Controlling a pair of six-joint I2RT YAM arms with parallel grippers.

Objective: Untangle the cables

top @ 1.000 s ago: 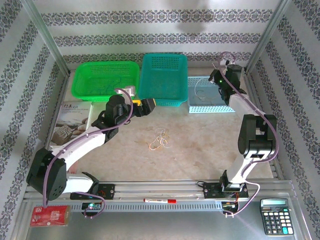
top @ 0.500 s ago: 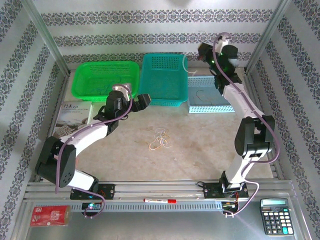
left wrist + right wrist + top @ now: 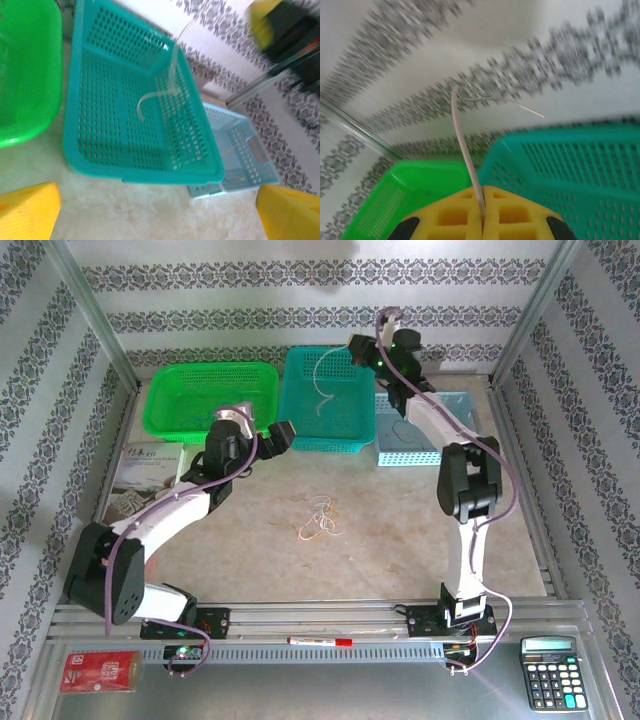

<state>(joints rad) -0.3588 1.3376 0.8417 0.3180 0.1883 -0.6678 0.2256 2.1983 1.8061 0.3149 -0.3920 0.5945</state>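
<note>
A small tangle of thin cables [image 3: 320, 518], whitish and orange-toned, lies on the table's middle. My right gripper [image 3: 358, 348] hangs above the teal basket [image 3: 330, 438], shut on one whitish cable [image 3: 322, 390] that dangles into it. In the right wrist view the yellow fingers [image 3: 452, 217] press together at the gripper [image 3: 482, 215], and the cable [image 3: 462, 140] rises from between them. My left gripper [image 3: 280, 437] stands open just in front of the teal basket, holding nothing. Its wrist view shows the gripper [image 3: 157, 220], both yellow fingertips [image 3: 25, 210] far apart, and the hanging cable [image 3: 160, 95].
A green basket [image 3: 210, 425] sits left of the teal one, and a light blue basket [image 3: 425, 457] to its right. A booklet [image 3: 140, 475] lies at the left edge. A marker [image 3: 320, 641], a calculator [image 3: 550, 670] and a red pack [image 3: 100, 670] lie near the front rail.
My right arm has swung left from over the light blue basket to over the teal basket, carrying the whitish cable. The left gripper has drawn back slightly toward the baskets.
</note>
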